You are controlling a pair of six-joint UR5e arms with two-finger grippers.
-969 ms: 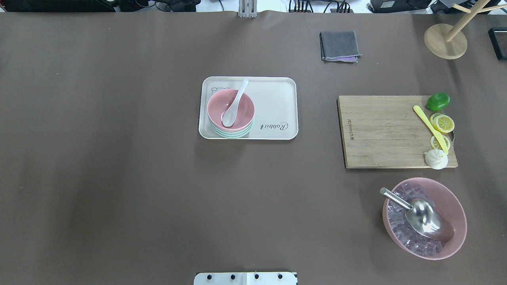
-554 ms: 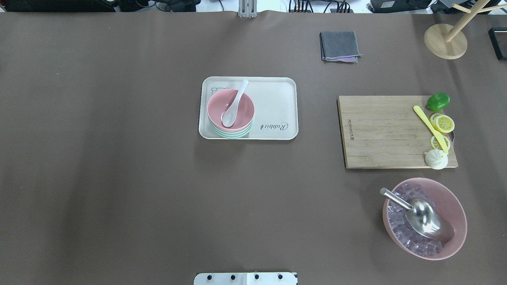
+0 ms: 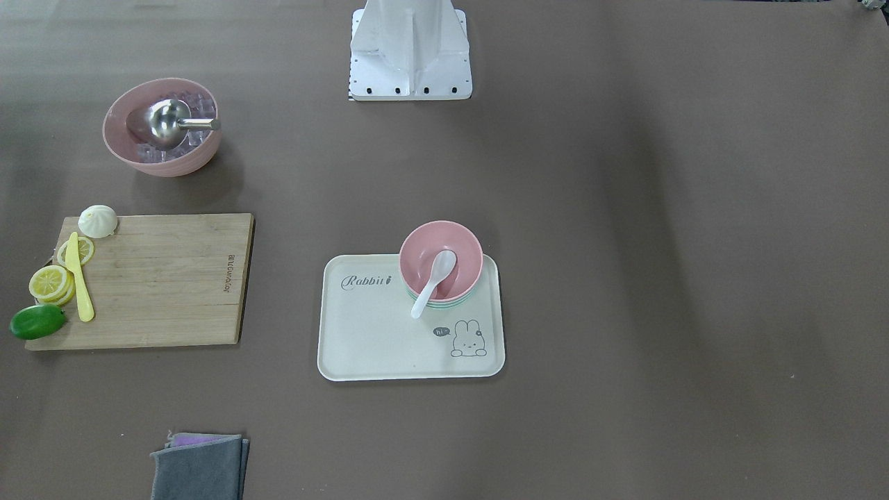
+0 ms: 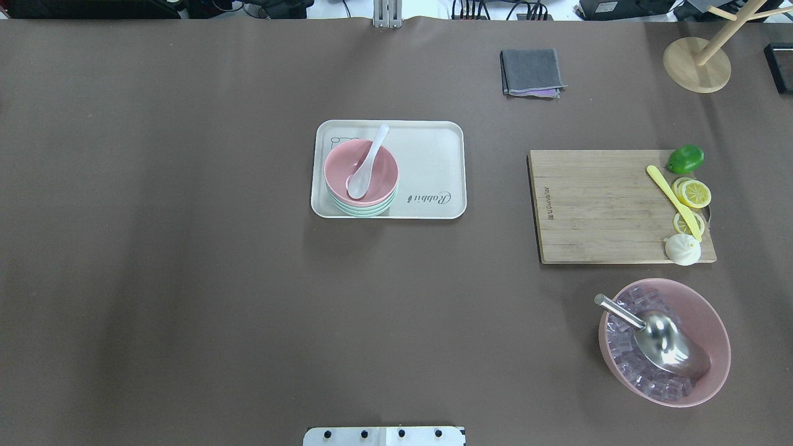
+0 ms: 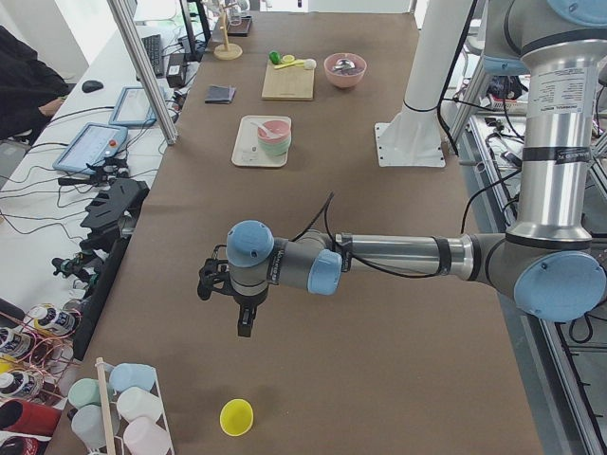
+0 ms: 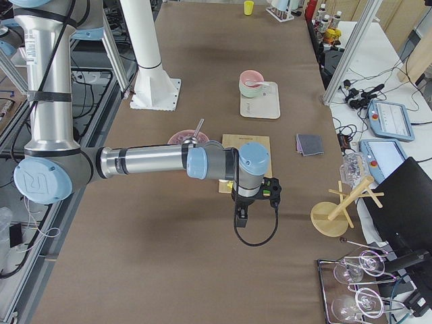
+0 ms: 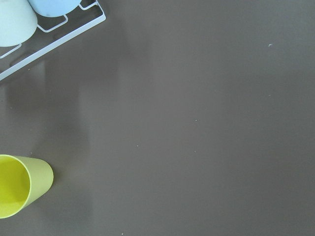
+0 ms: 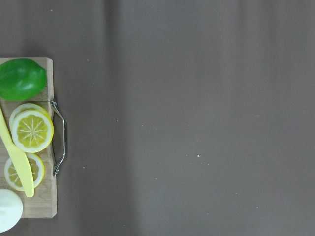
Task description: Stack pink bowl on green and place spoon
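Centrally on brown table [image 4: 186, 279]: cream tray [image 4: 433, 155] printed "Rabbit". At tray's left end in overhead view, pink bowl [image 4: 361, 170] nested on top of green bowl [image 4: 362, 212], with only green rim edges showing beneath. White spoon [image 4: 367, 164] inside pink bowl, scoop end down in the hollow, handle leaning out over far rim toward tray's back edge. Nothing touching bowls or spoon.

Left gripper [image 5: 245, 324] seen only from table's end. Pointing down over bare table, well apart from tray, near yellow cup [image 5: 236, 416]. Cannot tell whether jaws parted or closed.

Right gripper [image 6: 241, 217] seen only from opposite end. Pointing down just beyond cutting board [image 4: 595, 204], well apart from tray. Cannot tell jaw state here either.

Along cutting board's right edge: lime [image 4: 685, 158] at far corner, lemon slices [image 4: 694, 193], yellow knife [image 4: 674, 201] laid across them, white bun [image 4: 682, 249] at near corner. Nearer robot: large bowl [image 4: 712, 322] of ice cubes with metal scoop [image 4: 669, 347] resting in it. Far side of table: folded grey cloth [image 4: 531, 71].
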